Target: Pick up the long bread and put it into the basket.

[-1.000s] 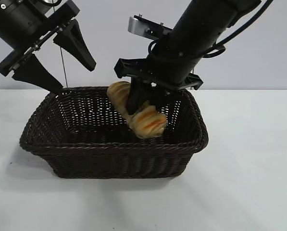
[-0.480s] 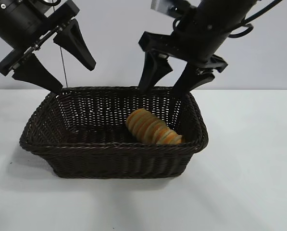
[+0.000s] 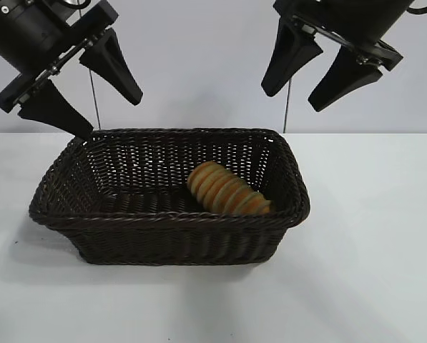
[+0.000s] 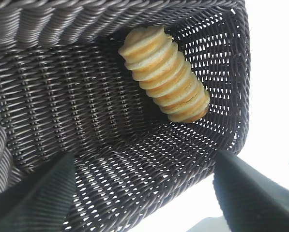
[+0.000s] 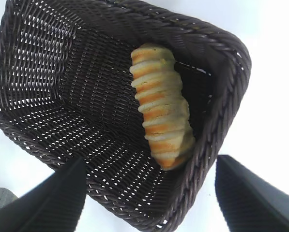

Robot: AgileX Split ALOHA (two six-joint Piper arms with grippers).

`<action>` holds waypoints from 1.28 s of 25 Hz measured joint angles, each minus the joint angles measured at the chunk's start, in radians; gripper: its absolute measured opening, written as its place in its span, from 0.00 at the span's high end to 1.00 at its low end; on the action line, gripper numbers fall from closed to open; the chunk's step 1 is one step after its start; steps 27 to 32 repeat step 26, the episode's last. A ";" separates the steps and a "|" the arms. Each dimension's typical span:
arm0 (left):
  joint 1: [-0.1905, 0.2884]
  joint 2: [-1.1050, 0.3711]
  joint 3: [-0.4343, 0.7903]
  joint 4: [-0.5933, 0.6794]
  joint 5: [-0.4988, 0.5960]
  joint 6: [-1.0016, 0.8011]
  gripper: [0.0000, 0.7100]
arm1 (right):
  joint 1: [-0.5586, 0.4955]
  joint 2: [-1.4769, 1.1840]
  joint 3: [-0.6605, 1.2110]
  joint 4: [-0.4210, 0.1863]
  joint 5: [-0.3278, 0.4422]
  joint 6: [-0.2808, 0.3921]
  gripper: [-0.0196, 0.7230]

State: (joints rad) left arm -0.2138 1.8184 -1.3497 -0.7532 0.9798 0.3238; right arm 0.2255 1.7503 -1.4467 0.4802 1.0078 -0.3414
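Bread, i.e. the long bread (image 3: 228, 191), now lies loose in the basket (image 3: 163, 218), lower-right part, no longer gripped. Right gripper (image 3: 319, 66) has let go and risen to upper right, fingers apart, empty. Left gripper (image 3: 81, 82), upper left, fingers apart, unmoved. Task looks done.

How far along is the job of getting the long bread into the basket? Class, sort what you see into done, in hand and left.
Done: the long bread lies inside the basket, at its right end. In hand: nothing is held; the right gripper hangs open above the basket's right end, and the left gripper hangs open above its left end. Left: nothing of the placing itself.
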 joint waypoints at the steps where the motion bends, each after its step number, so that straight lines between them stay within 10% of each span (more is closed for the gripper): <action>1: 0.000 0.000 0.000 0.000 0.000 0.000 0.20 | 0.000 0.000 0.000 0.000 0.000 0.000 0.25; 32: 0.000 0.000 0.000 0.000 -0.007 0.000 0.20 | 0.000 0.000 0.000 0.000 -0.001 0.000 0.25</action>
